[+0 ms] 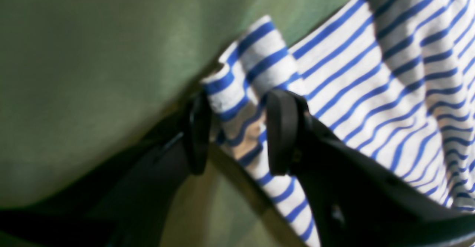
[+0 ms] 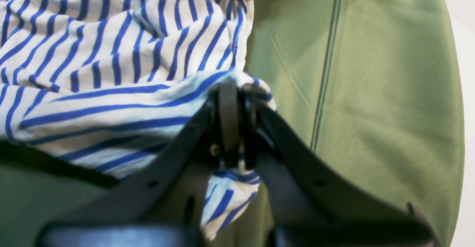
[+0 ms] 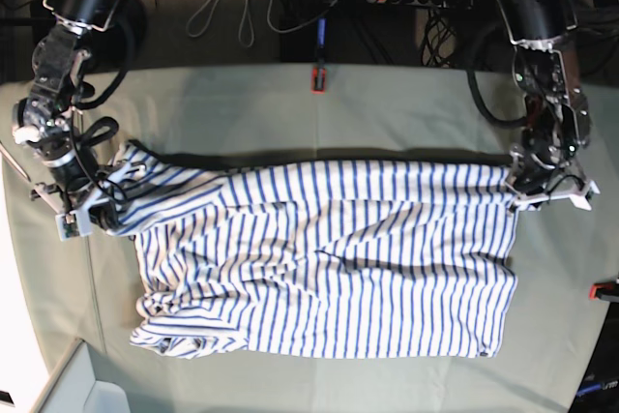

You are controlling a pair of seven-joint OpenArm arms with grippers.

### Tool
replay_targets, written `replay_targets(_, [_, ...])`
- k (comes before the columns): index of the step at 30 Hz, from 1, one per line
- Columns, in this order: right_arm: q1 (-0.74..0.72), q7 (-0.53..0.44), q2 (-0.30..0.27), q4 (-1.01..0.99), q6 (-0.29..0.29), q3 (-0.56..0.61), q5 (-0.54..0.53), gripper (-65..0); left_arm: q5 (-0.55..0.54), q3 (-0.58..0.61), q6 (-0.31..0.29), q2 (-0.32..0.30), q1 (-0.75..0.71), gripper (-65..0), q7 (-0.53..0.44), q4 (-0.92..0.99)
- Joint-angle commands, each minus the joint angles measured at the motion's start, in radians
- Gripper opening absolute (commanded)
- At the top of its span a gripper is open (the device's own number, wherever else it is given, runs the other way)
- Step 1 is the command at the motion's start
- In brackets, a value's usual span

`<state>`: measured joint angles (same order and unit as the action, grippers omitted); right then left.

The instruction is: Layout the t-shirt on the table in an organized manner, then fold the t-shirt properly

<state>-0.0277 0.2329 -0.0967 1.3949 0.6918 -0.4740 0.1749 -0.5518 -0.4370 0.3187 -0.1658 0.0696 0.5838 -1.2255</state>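
— Two tools, one t-shirt (image 3: 329, 258) — where is it?
— Spread on the green counter (image 3: 290, 103). The right tool (image 2: 237, 124) pinches one corner tight. The left tool (image 1: 239, 132) has cloth between its jaws, with a gap, so I cannot tell if it grips.
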Motion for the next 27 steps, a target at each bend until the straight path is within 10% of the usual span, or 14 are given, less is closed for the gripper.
replay_targets(1, [-0.016, -0.027, -0.011, 0.016, 0.006, -0.002, -0.019, -65.0, -0.001, -0.003, 0.0, -0.01, 0.019, -41.2, -0.012, -0.015])
replay_targets(7, [-0.018, -0.027, -0.011, 0.016, 0.006, -0.002, -0.019, -65.0, 0.005, -0.003, -0.002, -0.01, 0.017, -43.4, -0.012, -0.015])
replay_targets(12, [-0.019, -0.027, -0.011, 0.016, 0.006, -0.002, -0.019, -65.0, 0.003, -0.003, -0.002, -0.015, 0.016, -65.0, -0.012, -0.014])
replay_targets(27, [0.033, -0.03, -0.022, 0.165, 0.006, -0.147, -0.024, -65.0, -0.004, -0.035, -0.002, -0.018, -0.201, -65.0, -0.011, -0.489])
